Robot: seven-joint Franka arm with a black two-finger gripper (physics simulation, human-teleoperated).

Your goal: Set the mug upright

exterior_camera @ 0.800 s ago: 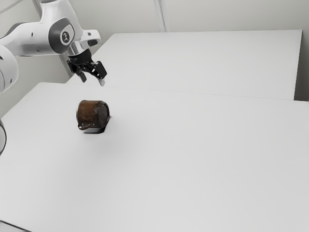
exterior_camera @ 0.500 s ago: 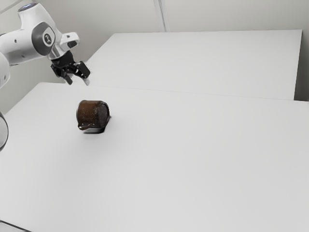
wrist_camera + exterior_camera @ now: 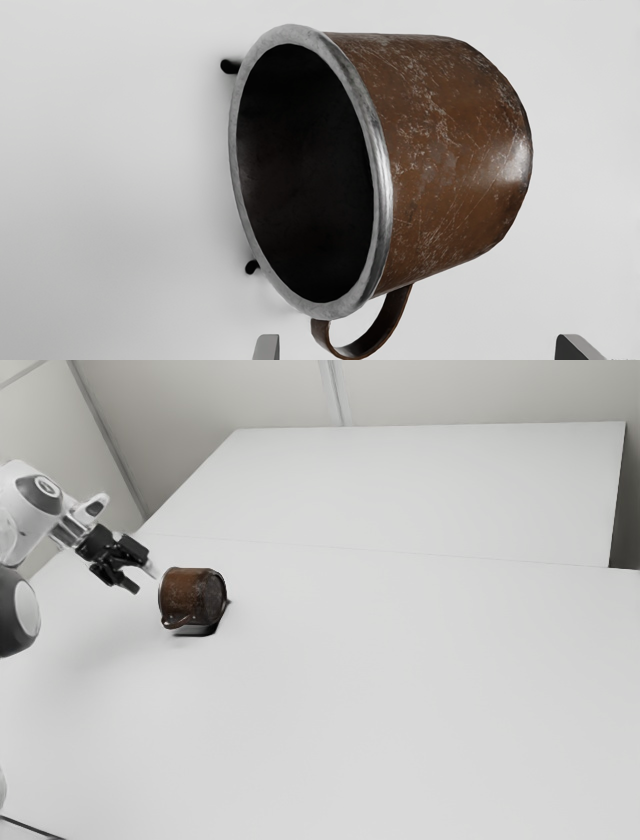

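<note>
A rusty brown mug (image 3: 190, 598) lies on its side on the white table, its handle toward the viewer. My gripper (image 3: 140, 579) stands open just off the mug, on the exterior view's left of it. Seen from the hand, the mug (image 3: 450, 150) turns its dark mouth and grey metal rim partly to the camera, and its handle curls down between the two widely parted fingertips of the gripper (image 3: 417, 350). Neither finger has the mug held. The side of the mug resting on the table is hidden.
The white table (image 3: 380, 700) extends around the mug and toward the exterior view's right. Behind it is another white surface (image 3: 420, 490), with pale walls beyond.
My arm has drawn back toward the exterior view's left and come down, and the hand has tilted so its fingers point more sideways at the mug. The mug has stayed where it was.
</note>
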